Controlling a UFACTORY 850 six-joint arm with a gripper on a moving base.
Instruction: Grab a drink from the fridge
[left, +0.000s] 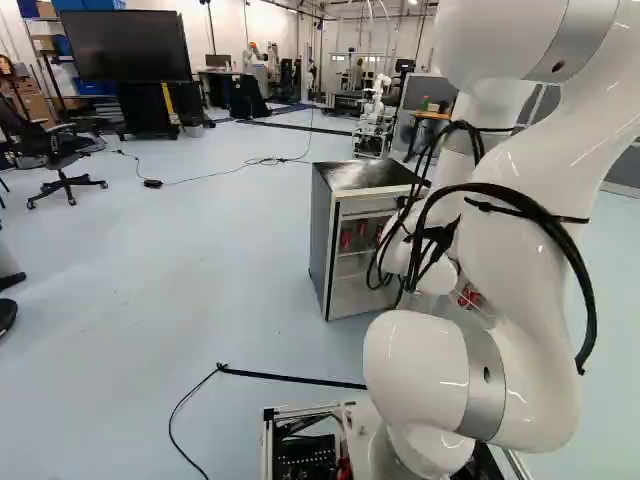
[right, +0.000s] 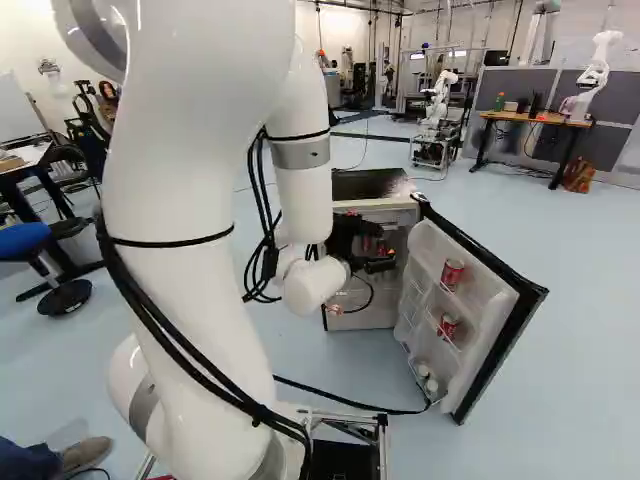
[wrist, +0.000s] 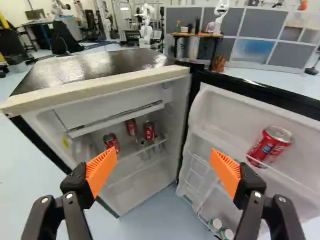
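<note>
1. The small fridge with a glossy dark top (wrist: 100, 67) stands on the floor ahead of the white jointed arm (right: 190, 240). Its white-lined door with a black edge (right: 480, 300) is swung wide, so the drinks can be reached.
2. Three red metal cans (wrist: 149, 130) sit together on a shelf inside the cabinet. Another red can with a silver lid (wrist: 270, 146) is in the upper door rack, behind a thin rail, and a further red can (right: 448, 325) is in the rack below it. The task does not say which drink is wanted.
3. The black two-fingered gripper (wrist: 163, 155) faces the opening, its orange ribbed pads (wrist: 101, 170) spread well apart with nothing between them. No can is held.
4. The step in hand appears to be lining up on a can; the grasp itself remains to be made.
5. If full, a can should feel fairly heavy for its size, firm under light pressure, yet its thin wall could dent. Cold, damp metal may be slippery.
6. The best hold is around the middle of the body, one pad on each side, closed snugly rather than hard. In the cabinet, the neighbouring cans could be knocked; at the door, the rail calls for a hold above it and a lift before drawing away.
</note>
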